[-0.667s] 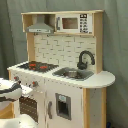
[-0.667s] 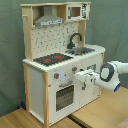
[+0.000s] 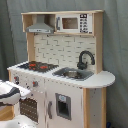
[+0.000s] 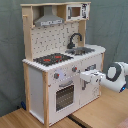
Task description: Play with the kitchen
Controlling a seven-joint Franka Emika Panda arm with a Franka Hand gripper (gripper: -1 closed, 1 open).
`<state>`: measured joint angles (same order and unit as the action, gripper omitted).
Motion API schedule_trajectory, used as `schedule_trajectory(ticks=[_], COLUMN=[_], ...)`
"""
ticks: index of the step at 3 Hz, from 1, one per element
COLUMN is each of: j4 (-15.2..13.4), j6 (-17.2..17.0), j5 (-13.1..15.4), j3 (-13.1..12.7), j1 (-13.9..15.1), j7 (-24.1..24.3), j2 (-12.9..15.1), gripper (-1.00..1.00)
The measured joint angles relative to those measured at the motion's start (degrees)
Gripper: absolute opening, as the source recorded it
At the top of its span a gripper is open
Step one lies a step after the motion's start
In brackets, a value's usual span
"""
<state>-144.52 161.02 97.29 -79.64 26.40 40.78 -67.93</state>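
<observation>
Kitchen (image 3: 60,70) fills the middle of both exterior views: one toy kitchen with one hob (image 4: 52,59), one tap (image 3: 85,59), one sink (image 3: 74,74), one microwave (image 3: 72,23). One white gripper (image 4: 91,78) sits right at its oven front; whether the jaws are wide or narrow, I cannot tell.

The white arm (image 4: 116,75) reaches in level from the second exterior view's right, wrist bent. Its gripper (image 4: 83,76) sits at the far end; finger spread is hard to make out.
</observation>
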Motion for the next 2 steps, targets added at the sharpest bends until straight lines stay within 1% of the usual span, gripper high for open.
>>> schedule_trajectory(ticks=[1, 2], j4=[-1.8, -3.4], j6=[-0.7, -2.3], j5=[-3.6, -8.7], j3=[0.6, 1.2], j1=[-2.6, -5.5], j7=[-3.1, -7.5], j2=[-0.2, -0.3], gripper=[1.0, 1.0])
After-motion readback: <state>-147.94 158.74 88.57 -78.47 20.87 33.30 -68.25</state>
